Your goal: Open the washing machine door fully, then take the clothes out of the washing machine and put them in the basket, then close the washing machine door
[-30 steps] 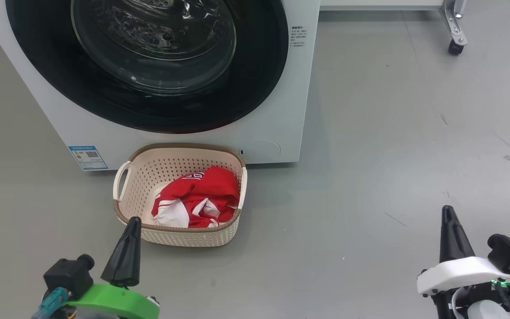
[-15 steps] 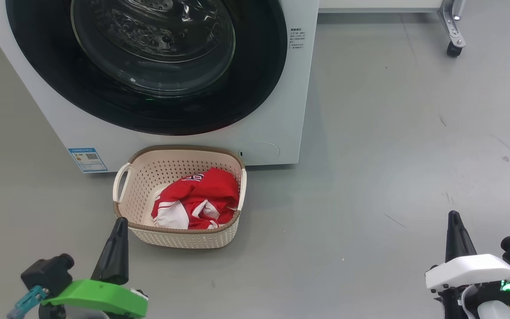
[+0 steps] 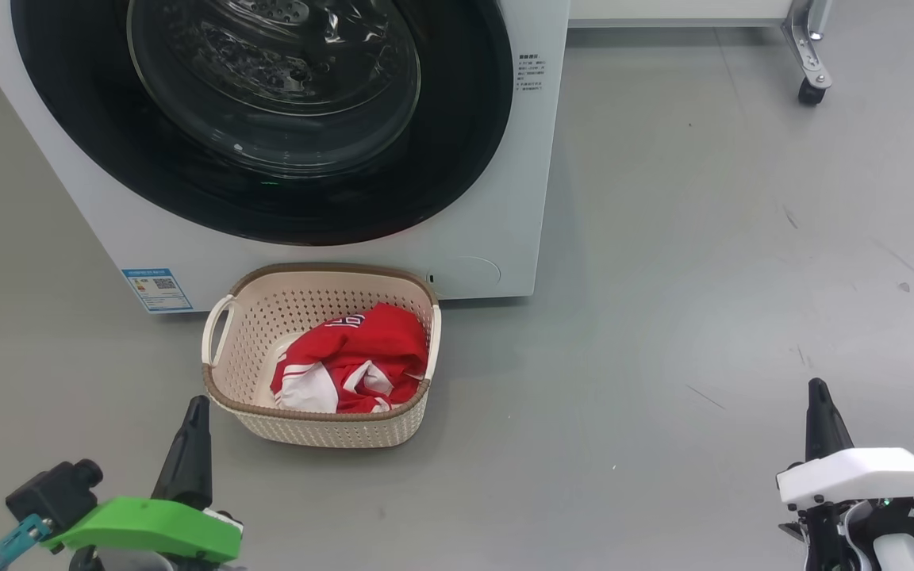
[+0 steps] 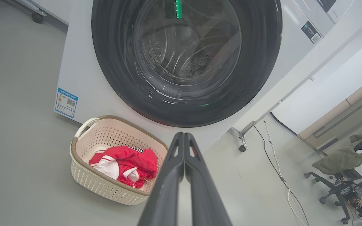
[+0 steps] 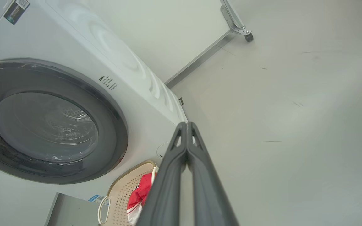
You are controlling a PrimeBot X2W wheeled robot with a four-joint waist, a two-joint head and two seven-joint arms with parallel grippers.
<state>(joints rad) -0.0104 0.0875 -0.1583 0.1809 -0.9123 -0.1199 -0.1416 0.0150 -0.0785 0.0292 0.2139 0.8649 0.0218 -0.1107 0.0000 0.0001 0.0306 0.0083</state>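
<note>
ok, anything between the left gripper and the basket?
Nothing visible. Bare grey floor separates the left gripper from the basket, and the clothes already lie inside it.

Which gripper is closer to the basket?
The left gripper, green-mounted, near the basket at its front-left corner; the white-mounted right gripper is far off to the right.

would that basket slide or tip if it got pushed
Probably slides: the basket sits low and wide on smooth floor. Likely light, being perforated plastic holding only the clothes. Those lie crumpled, so they would likely shift limply.
</note>
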